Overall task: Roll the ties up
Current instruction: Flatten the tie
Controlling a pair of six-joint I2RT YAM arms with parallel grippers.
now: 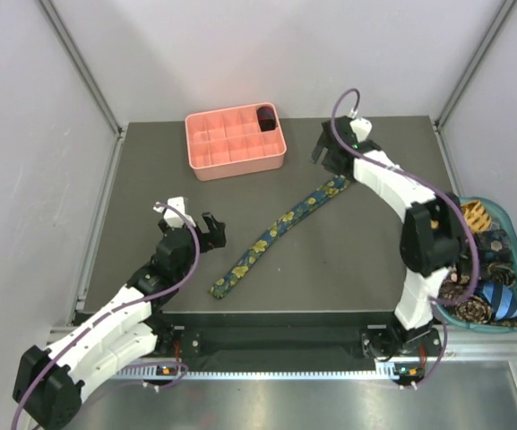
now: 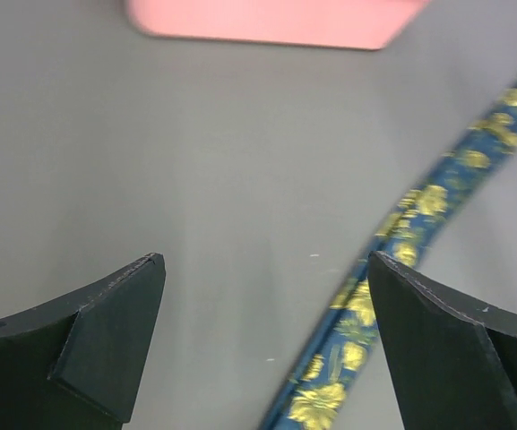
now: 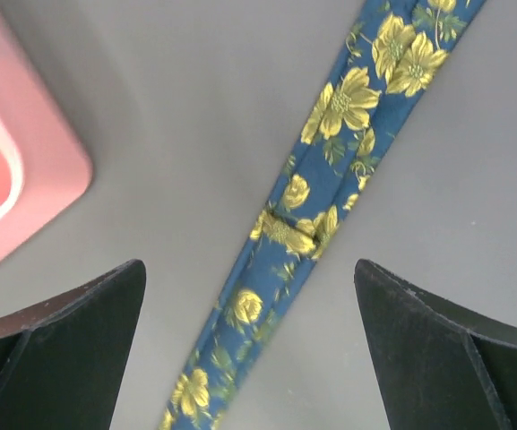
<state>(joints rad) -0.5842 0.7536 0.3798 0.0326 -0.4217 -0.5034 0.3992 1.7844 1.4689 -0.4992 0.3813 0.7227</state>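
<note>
Navy floral tie (image 1: 276,235) lies flat on the bench (image 1: 150,179), diagonal, just in front of the pink tray (image 1: 240,167). Left fingers (image 2: 106,331) and right fingers (image 3: 70,340) are spread wide, holding nothing. Looks limp and slippery, so I'd pinch one end tip.

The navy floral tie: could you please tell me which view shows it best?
Top external: the tie lies whole, end to end. Right wrist shows one stretch sharply; left wrist a blurred piece.

Navy tie (image 1: 276,231) with yellow flowers; salmon-pink tray (image 1: 235,141).
</note>
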